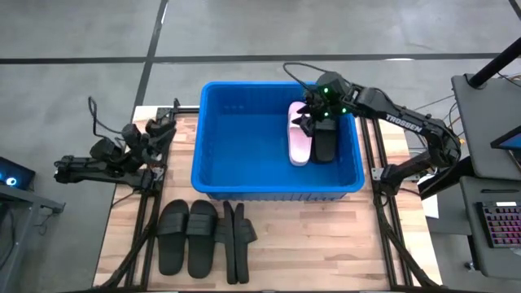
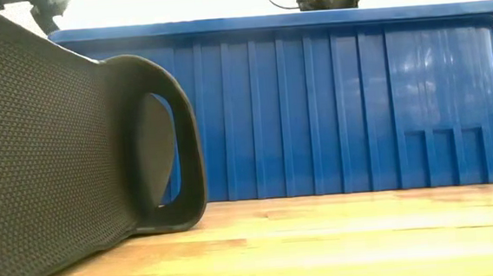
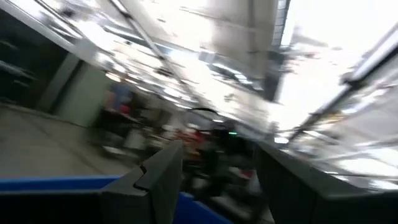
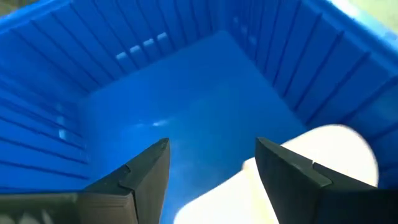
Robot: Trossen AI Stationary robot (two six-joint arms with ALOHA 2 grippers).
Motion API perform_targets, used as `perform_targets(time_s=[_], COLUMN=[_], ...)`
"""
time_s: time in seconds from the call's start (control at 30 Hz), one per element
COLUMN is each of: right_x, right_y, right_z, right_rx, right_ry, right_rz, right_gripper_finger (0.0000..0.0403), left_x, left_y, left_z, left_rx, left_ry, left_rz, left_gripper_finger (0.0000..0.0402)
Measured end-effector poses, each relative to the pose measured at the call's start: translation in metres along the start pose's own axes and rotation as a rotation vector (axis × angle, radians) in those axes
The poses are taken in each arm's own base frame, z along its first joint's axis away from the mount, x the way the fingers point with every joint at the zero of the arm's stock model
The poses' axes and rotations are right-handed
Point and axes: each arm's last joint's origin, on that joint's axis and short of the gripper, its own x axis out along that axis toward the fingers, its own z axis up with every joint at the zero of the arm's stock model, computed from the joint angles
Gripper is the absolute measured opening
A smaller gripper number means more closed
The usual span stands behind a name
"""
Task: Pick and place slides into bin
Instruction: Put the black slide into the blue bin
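Slides [image 1: 301,134] lie in the bin [image 1: 213,171] at 2 o'clock, partly hidden under my right gripper [image 4: 211,165], fingers spread. My left gripper [image 3: 211,180] is moving at 9 o'clock, spread too.

Pale wooden table [image 1: 326,244] stands on grey concrete floor [image 1: 73,32].

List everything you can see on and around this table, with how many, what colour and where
Bin: one, bright blue, middle of the table.
Pink slide: one, pale pink, inside the bin on its right side.
Black slide in the bin: one, black, beside the pink one.
Black slides on the table: two flat plus what looks like two on edge, black, in front of the bin.
Table: one, light wood.
Keyboard: one, dark, off the table to the right.
Right end effector: open, above the slides in the bin.
Left end effector: open, at the table's left edge, away from the slides.
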Motion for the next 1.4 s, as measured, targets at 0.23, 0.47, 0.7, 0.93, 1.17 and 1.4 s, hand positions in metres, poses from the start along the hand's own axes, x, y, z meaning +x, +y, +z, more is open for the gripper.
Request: perform_targets(time_s=[0.23, 0.47, 0.7, 0.93, 1.17, 1.4], right_x=[0.005, -0.014, -0.048, -0.078, -0.101, -0.122], right_y=[0.05, 0.116, 0.163, 0.158, 0.137, 0.119], right_z=[-0.007, -0.021, -0.043, -0.057, -0.07, -0.08], right_rx=[0.138, 0.099, 0.042, -0.048, -0.144, -0.196], right_ry=[-0.073, -0.171, -0.313, -0.398, -0.299, -0.248], right_rz=[-0.359, -0.28, -0.337, -0.573, -0.633, -0.67], right_gripper_finger=[0.0224, 0.0224, 0.0224, 0.0224, 0.0224, 0.0224], left_x=[0.005, 0.02, 0.038, 0.061, 0.097, 0.121], left_y=[-0.012, -0.029, -0.042, -0.06, -0.084, -0.112], left_z=[-0.002, 0.001, 0.005, 0.015, 0.012, -0.014], left_rx=[-0.222, -0.241, -0.169, -0.152, -0.165, -0.104], left_ry=[0.126, 0.265, 0.445, 0.546, 0.603, 0.954], left_rz=[-0.27, -0.431, -0.413, -0.405, -0.398, -0.323], left_gripper_finger=[0.0184, 0.0184, 0.0184, 0.0184, 0.0184, 0.0184])
